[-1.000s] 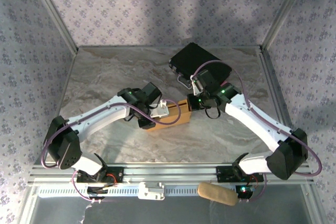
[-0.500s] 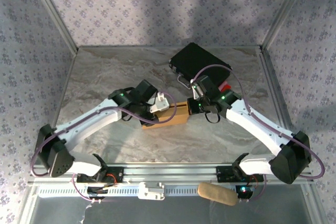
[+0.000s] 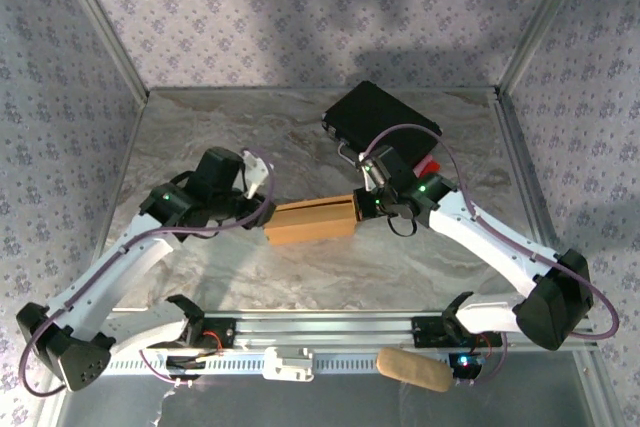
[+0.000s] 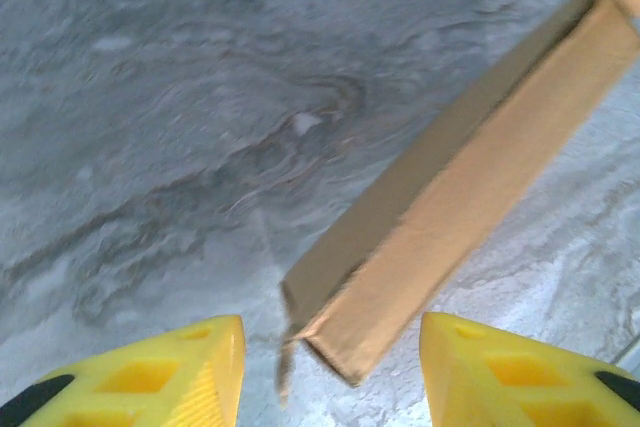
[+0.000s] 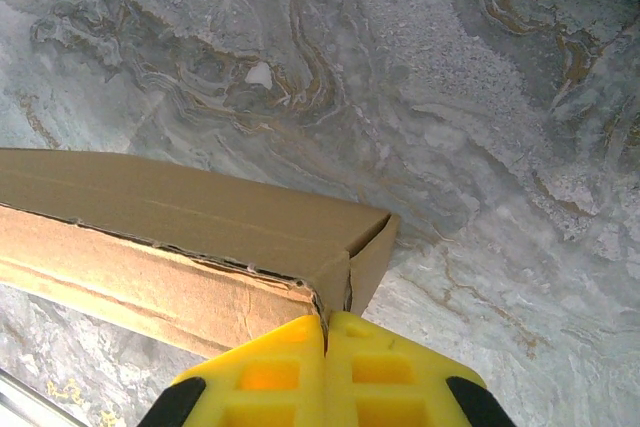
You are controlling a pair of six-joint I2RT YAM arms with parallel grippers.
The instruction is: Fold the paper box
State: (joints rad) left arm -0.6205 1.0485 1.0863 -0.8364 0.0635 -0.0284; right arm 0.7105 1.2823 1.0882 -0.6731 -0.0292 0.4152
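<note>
My right fingers (image 5: 270, 372) are pressed together at the 3 o'clock end of the paper box (image 3: 312, 220); I can't tell whether cardboard is pinched between them. My left fingers (image 4: 150, 372) stand apart, empty, just off its 9 o'clock end. The box lies mid-table (image 3: 200, 137), with a black case (image 3: 380, 119) at its 1 o'clock.
</note>
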